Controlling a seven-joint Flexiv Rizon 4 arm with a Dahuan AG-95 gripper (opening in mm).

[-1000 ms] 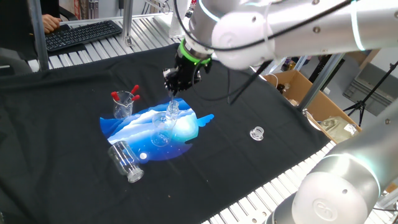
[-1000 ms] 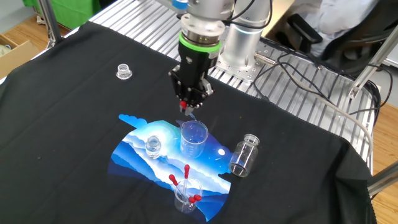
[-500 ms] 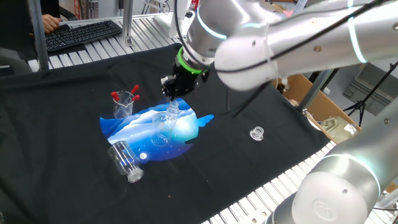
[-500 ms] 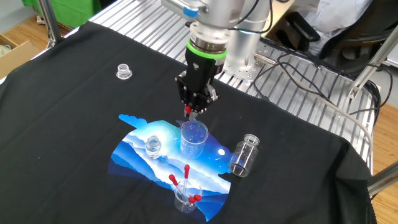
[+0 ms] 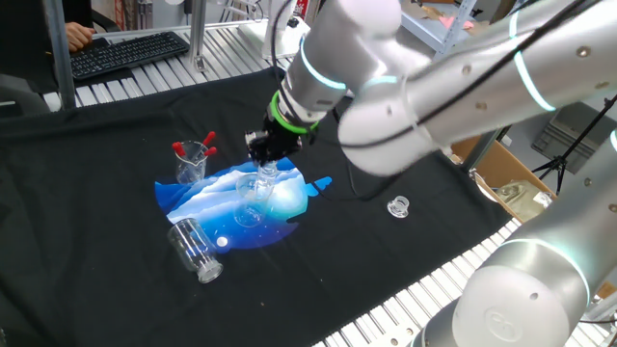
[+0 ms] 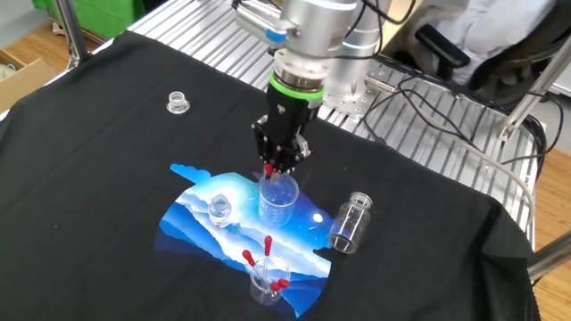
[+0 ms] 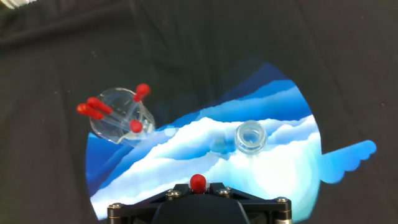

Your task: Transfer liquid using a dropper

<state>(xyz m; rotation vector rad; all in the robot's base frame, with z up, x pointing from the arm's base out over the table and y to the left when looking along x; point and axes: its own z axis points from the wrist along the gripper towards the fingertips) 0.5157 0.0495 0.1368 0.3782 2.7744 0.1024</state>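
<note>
The gripper points steeply down with its fingers nearly together, clamped on the dropper, whose small red bulb shows between the fingertips; in the hand view the bulb sits right at the gripper's front edge. The clear tube below the bulb cannot be made out clearly against the glass. Directly under the gripper stands an upright clear beaker, its rim just beneath the fingertips, so the dropper hangs over or into its mouth; whether the tip reaches any liquid cannot be told. The beaker stands on a blue and white mat spread on the black cloth of the desk. A small clear glass bottle stands on the mat just beside the beaker, close under the gripper. Farther from the gripper, at the mat's edge, a clear cup holds several more red-bulbed droppers. A larger clear jar lies on its side near the mat, and a small clear lid sits well apart from the gripper on the cloth.
</note>
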